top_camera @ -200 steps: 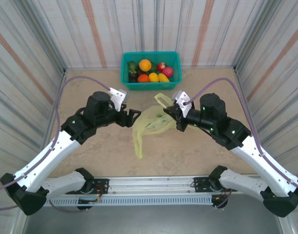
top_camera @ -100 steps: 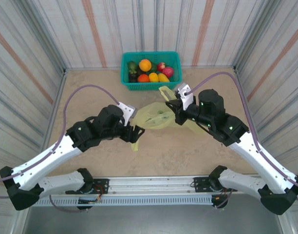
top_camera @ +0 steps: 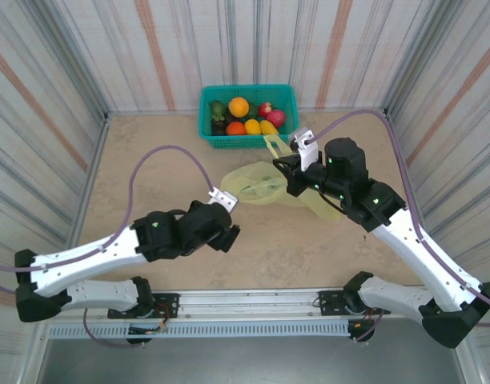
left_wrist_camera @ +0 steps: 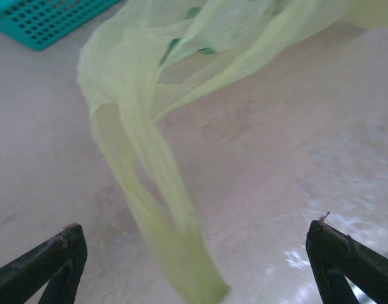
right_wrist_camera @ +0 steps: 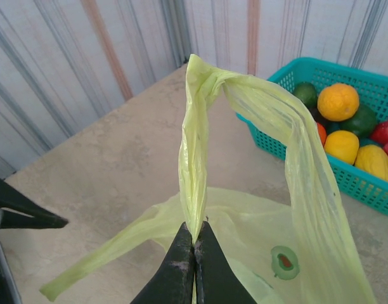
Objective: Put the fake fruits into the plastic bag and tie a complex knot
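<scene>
One bag handle is pinched tight in the right gripper. The other handle hangs beyond the left gripper's wide-apart fingers.

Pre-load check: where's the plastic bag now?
Top view: the plastic bag is mid-table, just on the near side of the teal basket, one handle pinched by the right gripper; the open left gripper is near-left of it.

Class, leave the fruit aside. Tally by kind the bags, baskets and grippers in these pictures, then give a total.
plastic bag: 1
teal basket: 1
grippers: 2 (left gripper, right gripper)
Total: 4
</scene>
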